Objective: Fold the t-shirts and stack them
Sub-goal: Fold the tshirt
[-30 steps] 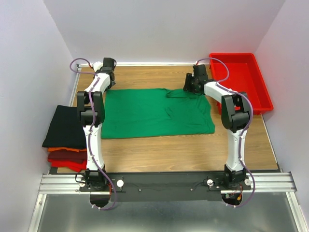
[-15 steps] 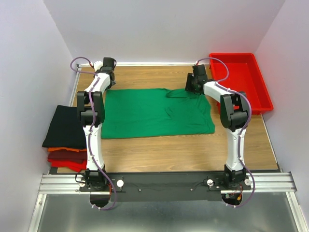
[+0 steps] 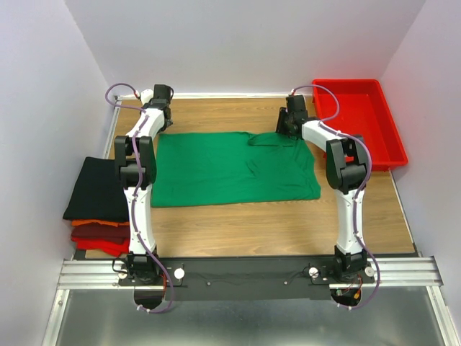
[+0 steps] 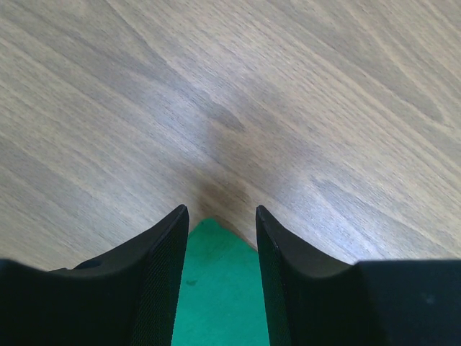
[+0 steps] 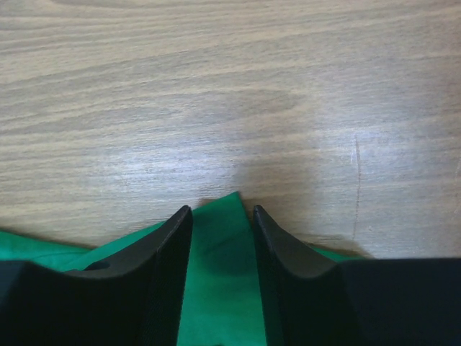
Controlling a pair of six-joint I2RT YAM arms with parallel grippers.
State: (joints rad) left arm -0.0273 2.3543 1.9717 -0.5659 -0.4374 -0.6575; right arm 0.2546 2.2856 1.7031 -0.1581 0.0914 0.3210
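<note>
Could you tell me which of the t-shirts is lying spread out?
The green t-shirt, spread flat mid-table; the black, orange and red ones sit folded in a stack at the left.

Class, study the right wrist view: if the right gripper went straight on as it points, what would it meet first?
Probably the green t-shirt, whose corner lies between the right gripper's open fingers; past its tip, only bare wooden table. Depth is unclear.
</note>
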